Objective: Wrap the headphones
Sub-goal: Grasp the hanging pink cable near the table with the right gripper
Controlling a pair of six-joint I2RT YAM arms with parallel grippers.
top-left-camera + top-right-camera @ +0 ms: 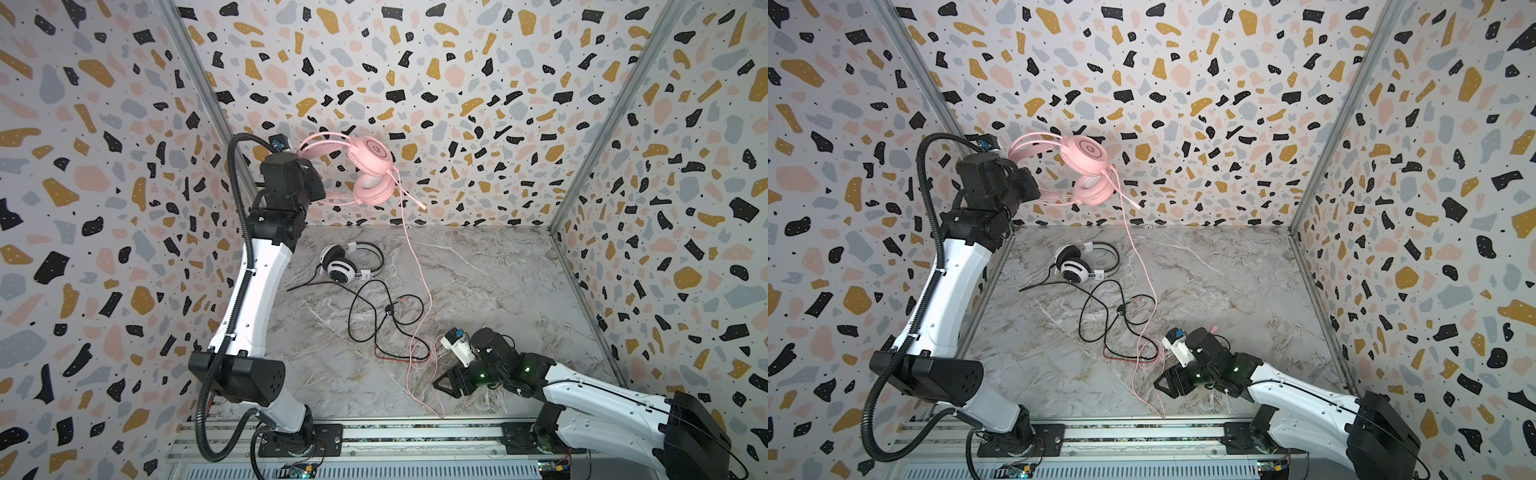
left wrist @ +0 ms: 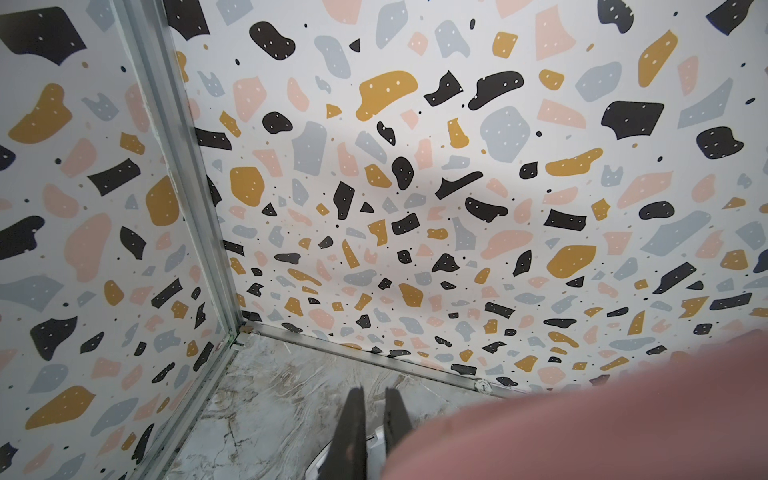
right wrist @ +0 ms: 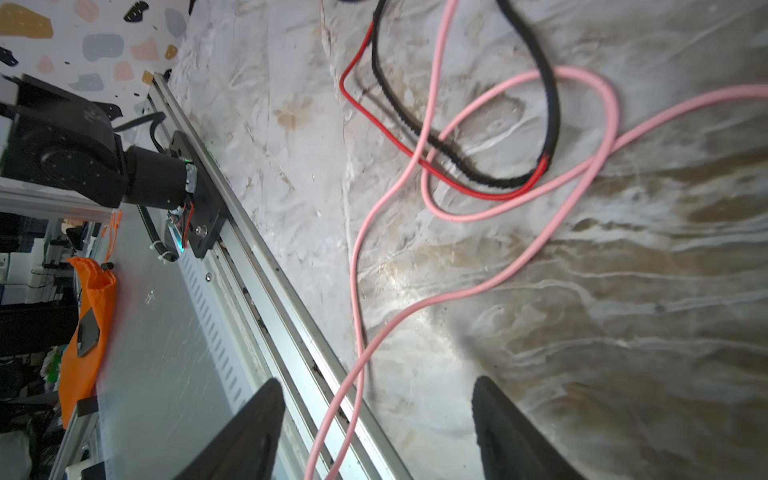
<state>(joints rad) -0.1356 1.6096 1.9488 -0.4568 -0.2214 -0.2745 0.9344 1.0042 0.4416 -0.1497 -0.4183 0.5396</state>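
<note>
Headset status: pink headphones (image 1: 370, 166) hang aloft, left gripper (image 2: 374, 395) fingers clamped on headband (image 1: 320, 143). Its pink cable (image 3: 354, 291) trails lengthwise between right gripper (image 3: 376, 386) fingers, spread apart above bench (image 1: 498, 291); right arm nearer.

Left hand (image 1: 1036, 192) holds pink headset (image 1: 1084, 156) aloft; pink cable (image 1: 1142, 266) hangs to table (image 1: 1225, 282); white headset (image 1: 1075, 268) lies there.

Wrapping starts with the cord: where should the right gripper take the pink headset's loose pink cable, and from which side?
Probably the pink cable strand lying flat on the marble table between the jaws of the open right gripper, from the right, slanting down; farther along it crosses the black cable.
</note>
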